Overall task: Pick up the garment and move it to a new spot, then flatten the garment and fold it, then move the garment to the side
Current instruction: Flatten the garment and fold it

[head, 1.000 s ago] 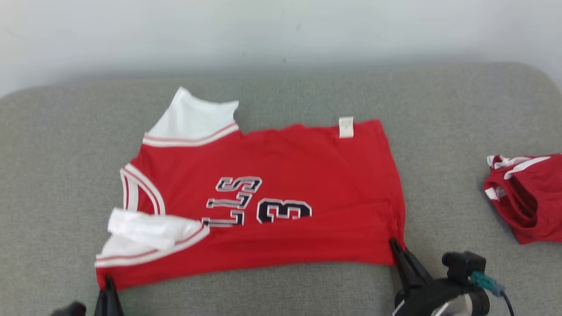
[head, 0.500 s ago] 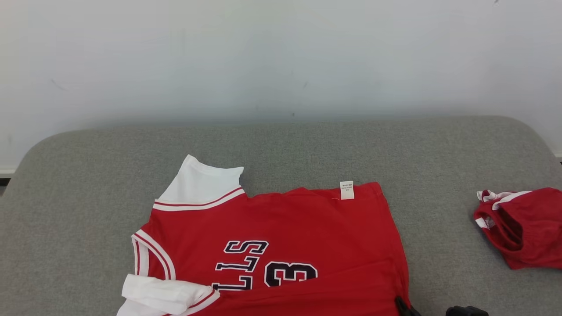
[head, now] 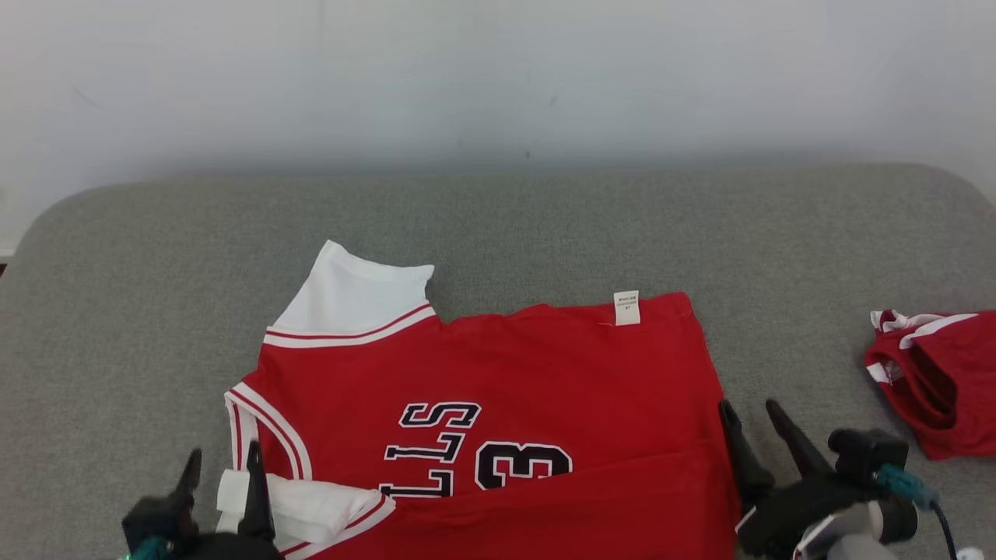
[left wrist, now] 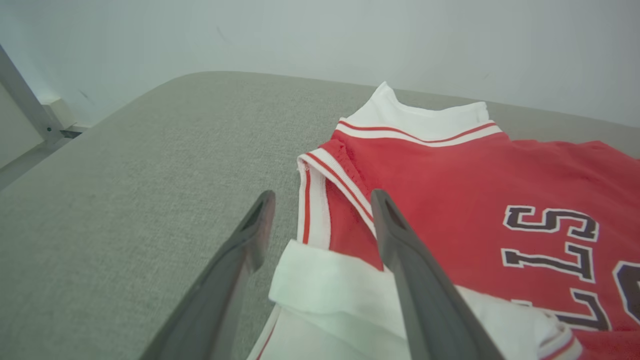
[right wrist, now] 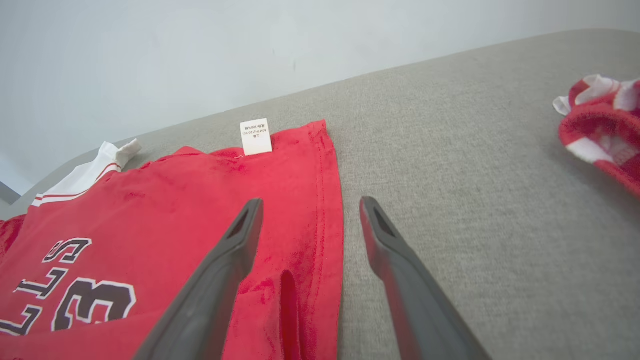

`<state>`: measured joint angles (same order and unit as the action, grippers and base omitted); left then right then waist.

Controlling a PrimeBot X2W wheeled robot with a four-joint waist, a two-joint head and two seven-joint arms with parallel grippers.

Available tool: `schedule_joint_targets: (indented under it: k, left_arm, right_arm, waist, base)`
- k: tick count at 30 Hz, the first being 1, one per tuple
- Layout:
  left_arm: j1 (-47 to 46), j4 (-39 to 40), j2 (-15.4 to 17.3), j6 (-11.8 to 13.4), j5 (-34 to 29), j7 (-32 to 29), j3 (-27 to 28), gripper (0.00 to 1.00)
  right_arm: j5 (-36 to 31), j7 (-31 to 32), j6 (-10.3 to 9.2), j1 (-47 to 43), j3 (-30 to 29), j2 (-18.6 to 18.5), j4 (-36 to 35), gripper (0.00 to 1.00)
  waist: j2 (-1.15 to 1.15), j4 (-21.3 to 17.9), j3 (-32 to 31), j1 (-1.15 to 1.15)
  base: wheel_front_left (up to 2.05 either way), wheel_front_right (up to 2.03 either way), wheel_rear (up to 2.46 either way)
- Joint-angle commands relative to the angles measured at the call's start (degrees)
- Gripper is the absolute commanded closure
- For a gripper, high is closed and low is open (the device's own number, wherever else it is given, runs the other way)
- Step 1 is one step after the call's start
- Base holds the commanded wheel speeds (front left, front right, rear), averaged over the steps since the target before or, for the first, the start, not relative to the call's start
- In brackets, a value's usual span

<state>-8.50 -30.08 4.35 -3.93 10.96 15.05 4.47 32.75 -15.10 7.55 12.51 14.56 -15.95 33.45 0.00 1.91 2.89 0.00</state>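
Note:
The garment [head: 498, 373] is a red jersey with white sleeves and dark lettering, lying spread on the grey cushion [head: 117, 311]; its near long edge is folded over. My left gripper [head: 222, 467] stands open at the jersey's lower left, fingers straddling the folded white sleeve [left wrist: 325, 280]. In the left wrist view the left gripper [left wrist: 320, 210] holds nothing. My right gripper [head: 751, 416] is open beside the jersey's right hem [right wrist: 330, 200], empty. In the right wrist view the right gripper [right wrist: 307, 210] has one finger over the red cloth and the other over bare cushion.
A second red and white garment [head: 934, 373] lies bunched at the cushion's right edge, seen also in the right wrist view [right wrist: 600, 120]. A pale wall [head: 498, 78] rises behind the cushion. A white care label [head: 626, 307] sticks up at the jersey's far edge.
Both grippers have opened and let go of the jersey's near corners, and stand a little farther up along its sides. The head camera has tilted, shifting the whole picture.

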Motion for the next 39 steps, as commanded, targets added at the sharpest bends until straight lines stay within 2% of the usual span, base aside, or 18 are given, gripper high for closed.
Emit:
schedule_joint_targets:
  k: [1,4,12,17,24,26,27,29,31,32,33,39]
  left_arm:
    - [-2.3,-0.3,0.9,-0.3,-0.8,0.2,-0.4,0.0]
    - [-10.1,-2.9,3.4,-1.7,-2.7,-1.2,-3.0,0.0]
    - [-28.9,-7.6,8.3,-3.5,-3.7,-12.2,-11.4,0.0]
    - [-37.0,-9.9,10.6,-3.5,0.3,-17.0,-19.3,0.0]
    - [-45.0,-10.3,15.3,-3.5,7.5,-22.3,-30.5,0.0]
    - [-46.6,-10.5,16.4,-3.5,9.2,-23.8,-32.5,0.0]
    - [-47.2,-10.6,16.8,-3.5,10.2,-24.4,-33.2,0.0]
    - [-47.9,-10.7,17.4,-3.5,11.1,-25.0,-34.0,0.0]
    - [-48.8,-11.0,18.3,-3.5,12.8,-26.1,-35.4,0.0]
    - [-49.3,-11.1,18.7,-3.5,13.6,-26.5,-35.9,0.0]
    - [-49.7,-11.4,19.1,-3.5,14.5,-27.0,-36.3,0.0]
    - [-51.4,-12.0,20.7,-3.5,20.1,-30.0,-38.9,0.0]
  right_arm:
    - [-0.4,0.0,-0.11,1.7,0.3,-0.4,0.2,0.0]
    - [-0.5,1.2,-0.11,7.0,1.4,-1.8,1.9,0.0]
    - [0.2,7.6,-0.1,21.4,5.8,-3.8,7.1,0.0]
    - [1.6,12.1,-0.11,27.0,9.2,-4.2,10.6,0.0]
    - [4.1,14.2,-0.11,32.4,12.3,-4.6,13.1,0.0]
    - [5.0,14.5,-0.1,33.6,13.4,-4.5,13.3,0.04]
    - [5.2,14.9,-0.1,34.1,14.3,-4.4,13.4,0.13]
    - [5.6,15.0,-0.11,34.5,15.0,-4.4,13.3,0.15]
    - [6.2,15.1,-0.11,35.2,16.3,-4.7,13.0,0.56]
    - [6.7,14.9,-0.11,35.5,16.9,-4.9,12.9,0.87]
    - [7.1,14.6,-0.11,35.7,17.5,-5.0,12.7,1.0]
    - [9.3,12.7,-0.11,37.0,20.5,-5.8,11.4,1.0]
  waist:
    - [0.0,0.2,2.9,0.0]
    - [0.0,0.4,5.3,0.0]
    - [0.0,-0.1,11.1,0.0]
    - [0.0,-0.3,13.4,0.0]
    - [0.0,-0.4,16.0,0.0]
    - [0.0,-0.4,16.7,0.0]
    - [0.0,-0.4,17.0,0.0]
    - [0.0,-0.5,17.4,0.0]
    - [0.0,-0.6,18.0,0.0]
    - [0.0,-0.6,18.3,0.0]
    - [0.0,-0.7,18.6,0.0]
    - [0.0,-2.0,21.0,0.0]
  base:
    - [0.0,0.0,0.0]
    - [0.0,0.0,0.0]
    - [0.0,0.0,0.0]
    - [0.0,0.0,0.0]
    - [0.0,0.0,0.0]
    - [0.0,0.0,0.0]
    - [0.0,0.0,0.0]
    - [0.0,0.0,0.0]
    - [0.0,0.0,0.0]
    - [0.0,0.0,0.0]
    - [0.0,0.0,0.0]
    - [0.0,0.0,0.0]
